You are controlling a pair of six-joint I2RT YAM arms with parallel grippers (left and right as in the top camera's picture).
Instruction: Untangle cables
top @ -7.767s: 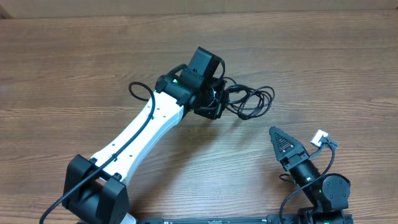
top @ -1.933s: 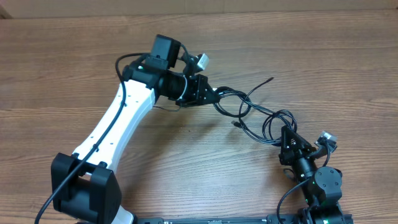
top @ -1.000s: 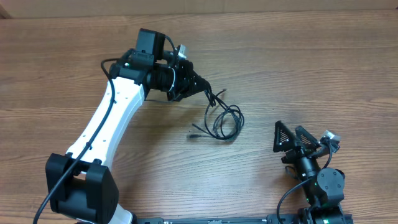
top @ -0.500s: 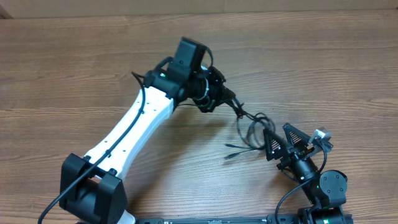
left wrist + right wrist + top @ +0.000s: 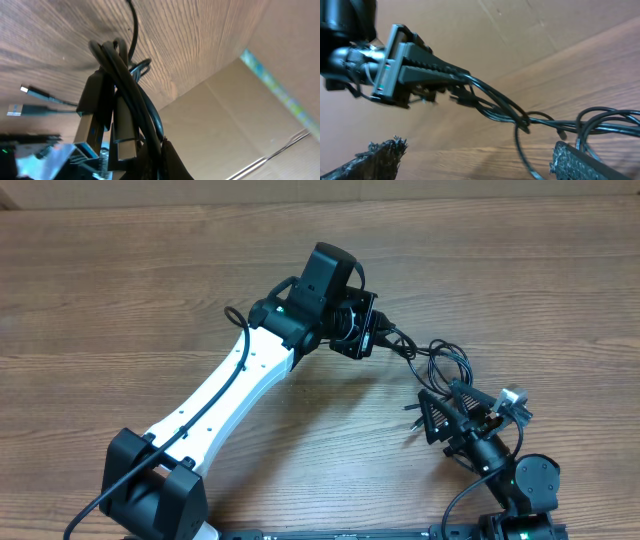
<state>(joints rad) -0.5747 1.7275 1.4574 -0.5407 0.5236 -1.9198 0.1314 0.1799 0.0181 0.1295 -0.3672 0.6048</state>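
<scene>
The cables (image 5: 440,362) are thin black cords, pinched at one end in my left gripper (image 5: 385,340), which is shut on them above mid-table. From there they run right into loose loops. In the left wrist view the bundle (image 5: 122,80) rises from the shut jaws, with two USB plugs (image 5: 125,137) hanging beside it. My right gripper (image 5: 440,394) stands open at the loops' lower edge. In the right wrist view its fingers (image 5: 582,162) spread wide, and one strand (image 5: 518,145) drops between them, touching neither.
The wooden table (image 5: 120,290) fills the scene. A cardboard wall (image 5: 260,100) stands along its far edge. A small free plug (image 5: 412,408) lies beside my right gripper. The white left arm (image 5: 230,395) crosses the table's left half.
My left gripper has moved a little up and to the right with the cables, and the loops are now at my right gripper. The right gripper has turned and opened wider under the loops.
</scene>
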